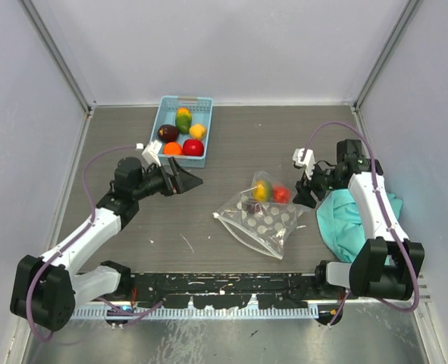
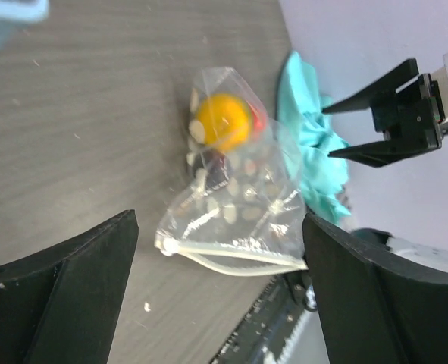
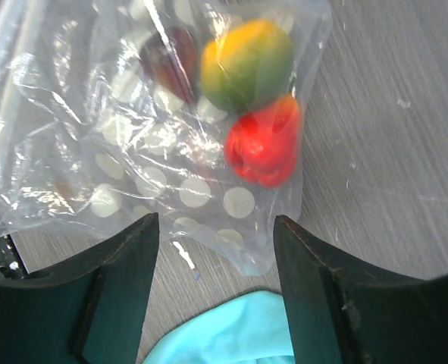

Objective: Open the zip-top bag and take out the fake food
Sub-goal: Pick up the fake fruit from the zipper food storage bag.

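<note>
Three foods [image 1: 263, 191] sit in the bag [image 1: 260, 220]. The left end effector [image 1: 189, 180] and right end effector [image 1: 305, 193] are spread, holding nothing. Next, one should grip the bag.

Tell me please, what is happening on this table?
Two robot arms are emptying a dotted plastic bag of toy food. The bag lies on the table with three pieces inside, while several pieces sit in the blue basket at the back. Both grippers are open and hold nothing: the left gripper is between basket and bag, the right gripper beside the bag, near the teal cloth.
</note>
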